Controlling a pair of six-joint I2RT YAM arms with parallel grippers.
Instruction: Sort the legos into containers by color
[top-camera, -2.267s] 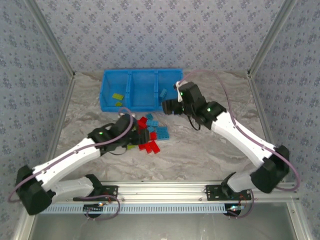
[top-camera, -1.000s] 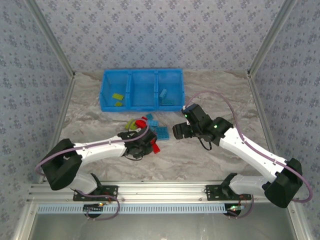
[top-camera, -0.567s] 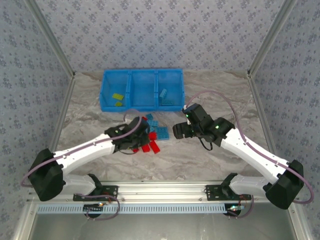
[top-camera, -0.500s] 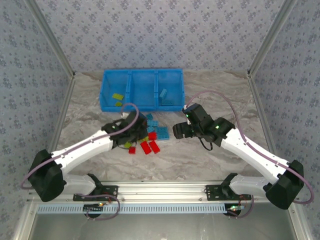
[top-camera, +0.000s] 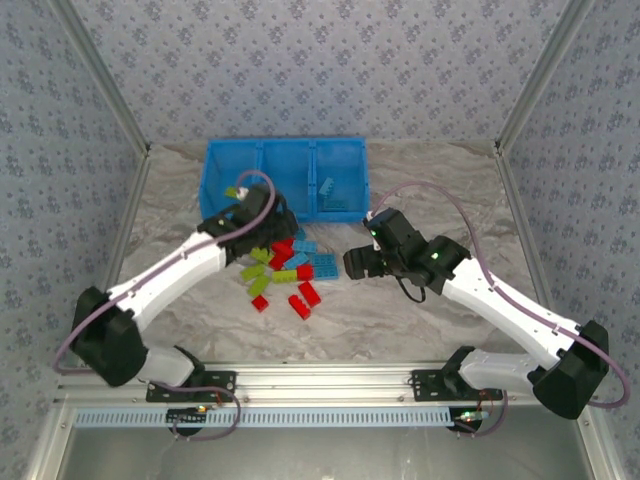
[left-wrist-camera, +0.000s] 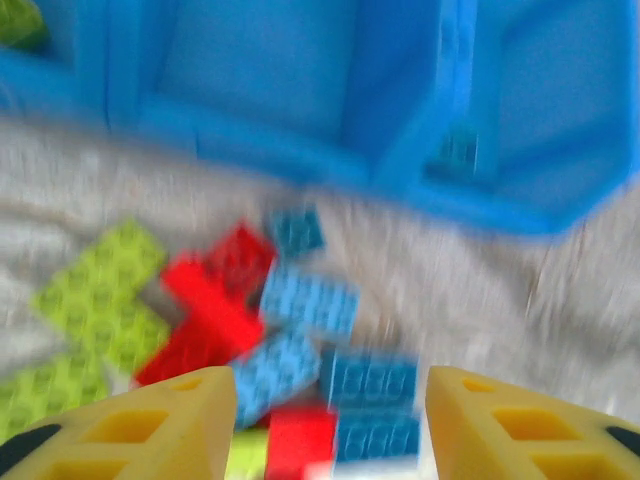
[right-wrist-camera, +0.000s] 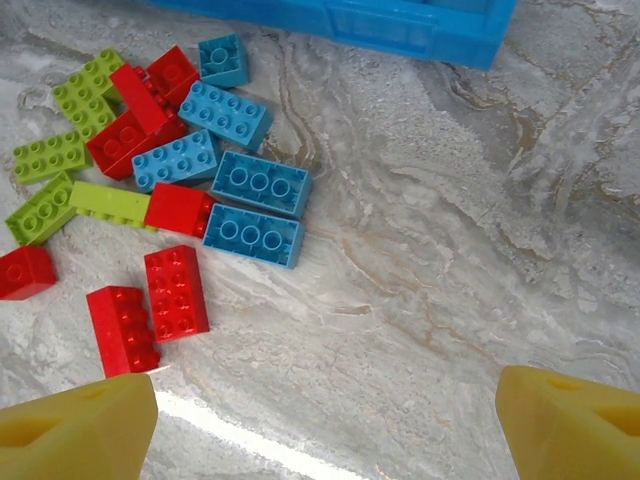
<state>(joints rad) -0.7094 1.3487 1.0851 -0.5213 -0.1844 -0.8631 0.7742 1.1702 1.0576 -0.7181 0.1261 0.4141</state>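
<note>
The legos lie in a loose pile on the marble table: lime bricks (top-camera: 258, 268), red bricks (top-camera: 305, 296) and light blue bricks (top-camera: 322, 265). The blue bin (top-camera: 285, 143) stands behind them; a lime brick (top-camera: 237, 192) sits in its left container and a blue brick (top-camera: 327, 186) in its right one. My left gripper (top-camera: 266, 216) hovers between the pile and the bin front, open and empty. In the blurred left wrist view the left gripper (left-wrist-camera: 330, 420) is above blue bricks (left-wrist-camera: 375, 400). My right gripper (top-camera: 350, 263) is open right of the pile, over bare table (right-wrist-camera: 400, 330).
The right wrist view has red bricks (right-wrist-camera: 176, 290) nearest my left fingertip (right-wrist-camera: 75, 435), blue bricks (right-wrist-camera: 252, 234) beyond, and the bin's front wall (right-wrist-camera: 400, 25) at the top. Patterned walls enclose the table on three sides.
My left gripper has risen from the pile toward the bin front and is less open than before. Lime bricks it covered now show. The right arm has moved away from the bin and down.
</note>
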